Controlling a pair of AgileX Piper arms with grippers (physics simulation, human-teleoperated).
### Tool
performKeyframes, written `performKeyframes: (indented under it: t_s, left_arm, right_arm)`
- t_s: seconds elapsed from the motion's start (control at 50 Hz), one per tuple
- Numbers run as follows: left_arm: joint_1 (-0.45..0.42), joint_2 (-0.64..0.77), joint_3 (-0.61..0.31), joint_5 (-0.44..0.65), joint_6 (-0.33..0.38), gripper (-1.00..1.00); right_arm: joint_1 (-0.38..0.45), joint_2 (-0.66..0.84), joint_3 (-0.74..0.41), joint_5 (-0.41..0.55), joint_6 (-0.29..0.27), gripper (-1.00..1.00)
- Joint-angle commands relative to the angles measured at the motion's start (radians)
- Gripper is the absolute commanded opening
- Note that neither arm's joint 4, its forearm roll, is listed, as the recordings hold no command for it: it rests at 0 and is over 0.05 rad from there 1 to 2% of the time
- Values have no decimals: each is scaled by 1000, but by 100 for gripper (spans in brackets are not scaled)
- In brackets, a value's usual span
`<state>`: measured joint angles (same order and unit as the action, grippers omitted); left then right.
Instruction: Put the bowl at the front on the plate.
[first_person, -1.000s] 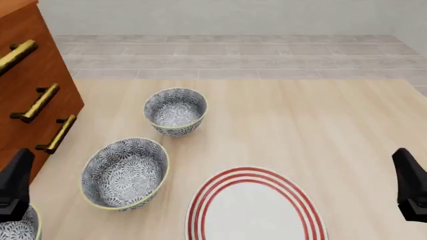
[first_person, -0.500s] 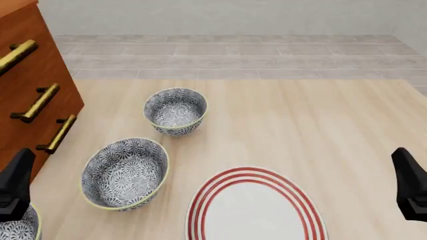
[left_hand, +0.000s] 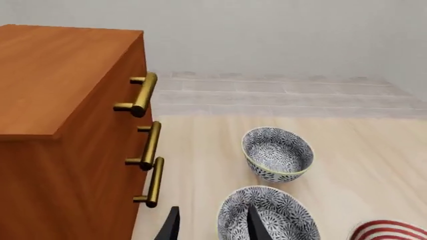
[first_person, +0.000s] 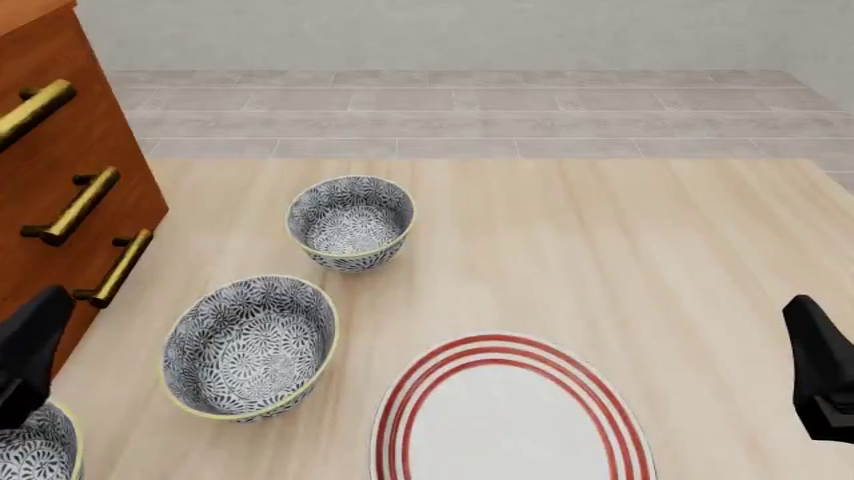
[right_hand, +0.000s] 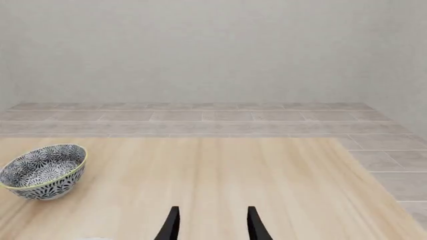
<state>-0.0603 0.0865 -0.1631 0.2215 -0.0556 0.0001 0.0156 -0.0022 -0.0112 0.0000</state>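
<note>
The bowl at the front sits at the near left corner of the front view, cut off by the frame edge and partly hidden by my left gripper just above it. It does not show in either wrist view. The red-ringed plate lies at the near centre; its edge shows in the left wrist view. My left gripper is open with nothing between its fingers. My right gripper hangs at the near right, to the right of the plate, also open and holding nothing.
Two other patterned bowls stand on the left: a middle bowl and a far bowl. A wooden drawer cabinet with brass handles borders the table's left side.
My left gripper has shifted slightly, uncovering a little more of the front bowl. The right gripper, bowls and plate have not moved.
</note>
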Motion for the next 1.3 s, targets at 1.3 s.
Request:
performKeyframes:
  t_s: [1.3]
  left_arm:
    - [-55,162,-386,998,-378,100]
  right_arm:
    - [0,-4,0,4,0,100]
